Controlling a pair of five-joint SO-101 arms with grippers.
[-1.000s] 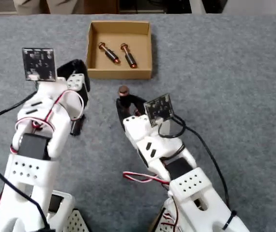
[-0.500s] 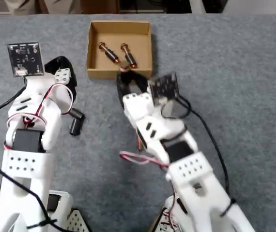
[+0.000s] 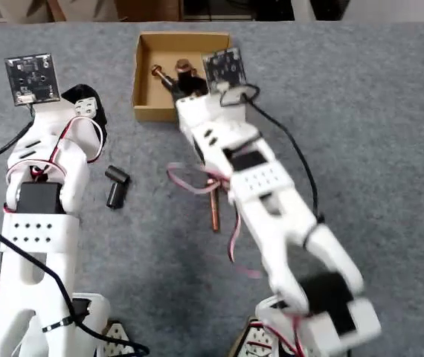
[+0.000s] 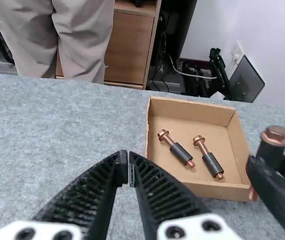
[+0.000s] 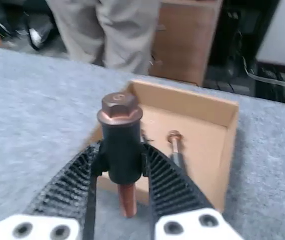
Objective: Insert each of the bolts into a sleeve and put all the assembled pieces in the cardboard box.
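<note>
The assembled piece (image 5: 120,142) is being kept clamped in the right pincer (image 3: 185,82), which is being carried forward over the cardboard box (image 3: 156,114), so its release is probably being neared. The left pincer (image 4: 127,161), closed and empty, is being held nearly still. A bolt (image 3: 214,212) and two sleeves (image 3: 113,195) are being left on the worktop (image 3: 361,111).

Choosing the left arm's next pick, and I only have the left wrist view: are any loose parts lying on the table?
Observer: Yes. Two bare sleeves lie on the table just beside the left arm.
Operator: Anything to go in them?
Observer: One loose bolt lies close against the right arm.
Operator: And the piece at my view's edge?
Observer: The right gripper is shut on that assembled piece; the high view places it over the cardboard box.
</note>
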